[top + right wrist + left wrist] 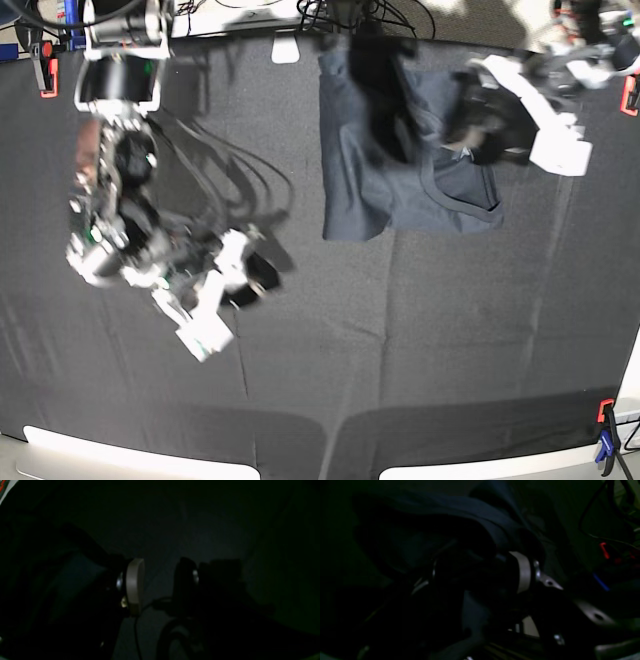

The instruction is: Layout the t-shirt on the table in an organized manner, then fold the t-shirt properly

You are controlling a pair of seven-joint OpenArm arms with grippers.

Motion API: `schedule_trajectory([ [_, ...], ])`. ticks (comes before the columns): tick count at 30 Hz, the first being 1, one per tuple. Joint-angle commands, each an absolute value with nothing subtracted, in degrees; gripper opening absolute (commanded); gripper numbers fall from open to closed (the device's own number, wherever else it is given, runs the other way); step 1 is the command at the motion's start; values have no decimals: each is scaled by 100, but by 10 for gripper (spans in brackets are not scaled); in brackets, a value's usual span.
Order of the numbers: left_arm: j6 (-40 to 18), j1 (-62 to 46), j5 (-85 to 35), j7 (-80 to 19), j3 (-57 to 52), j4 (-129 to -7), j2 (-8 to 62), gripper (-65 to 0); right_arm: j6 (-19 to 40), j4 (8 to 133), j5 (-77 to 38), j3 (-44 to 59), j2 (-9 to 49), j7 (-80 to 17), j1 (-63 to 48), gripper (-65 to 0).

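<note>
The left gripper (470, 125) sits over the collar end of the t-shirt (400, 175), which lies bunched on the black surface (420, 330); its jaws stand part open, and whether they touch the cloth cannot be told. The right gripper (258, 275) hovers well apart from the t-shirt, above bare surface, its jaws parted and gripping nothing.
</note>
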State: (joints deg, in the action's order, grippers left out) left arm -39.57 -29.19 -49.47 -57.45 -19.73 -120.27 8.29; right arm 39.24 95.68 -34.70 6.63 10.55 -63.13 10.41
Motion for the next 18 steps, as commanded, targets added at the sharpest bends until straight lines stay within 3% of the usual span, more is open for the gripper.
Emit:
schedule_trajectory([
  [1, -4000, -2926, -5085, -5730, -1922, -12134, 860, -330, 4000, 9675, -3599, 742, 1138, -6198, 1138, -419],
  [9, -4000, -2939, -5376, -5924, -1870, -12134, 862, -330, 4000, 9675, -3616, 937, 1162, -6200, 1061, -419],
  [15, -4000, -3030, -5878, -6775, -1870, -12134, 860, -330, 4000, 9675, -3616, 937, 1162, -6176, 1061, -419],
  [18, -4000, -3284, -5863, -6549, -1870, -12134, 856, -330, 4000, 9675, -3614, 937, 1162, -6119, 1061, -419],
])
